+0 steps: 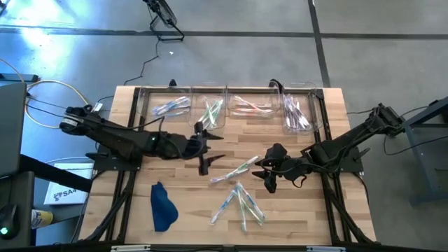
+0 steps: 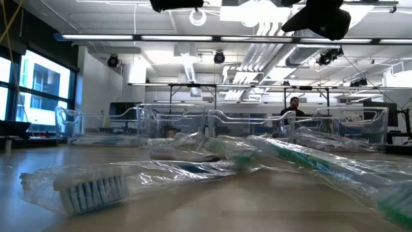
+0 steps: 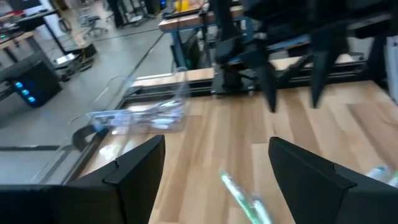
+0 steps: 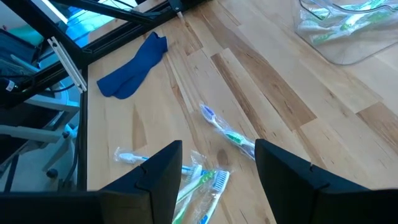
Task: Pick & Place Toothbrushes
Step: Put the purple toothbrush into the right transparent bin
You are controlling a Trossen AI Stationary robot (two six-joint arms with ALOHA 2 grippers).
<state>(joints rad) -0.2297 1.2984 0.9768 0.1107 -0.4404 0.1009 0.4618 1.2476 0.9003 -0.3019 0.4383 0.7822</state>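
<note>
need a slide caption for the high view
Both open end effectors, left and right, hover over loose toothbrushes on the wooden table, clear bins behind, blue cloth in front.

- Table top: we see pale wood planks, visible grain, smooth satin finish.
- Toothbrushes: plastic handles inside clear glossy wrappers, crinkled, catching glare in the low view.
- Bins: clear hard plastic, shiny, see-through walls.
- Cloth: dark blue fabric, matt, soft and rumpled.
- Left gripper and right gripper fingers: dark matt plastic-looking faces, flat and smooth.
- Table frame rails: black, look like painted metal.
</note>
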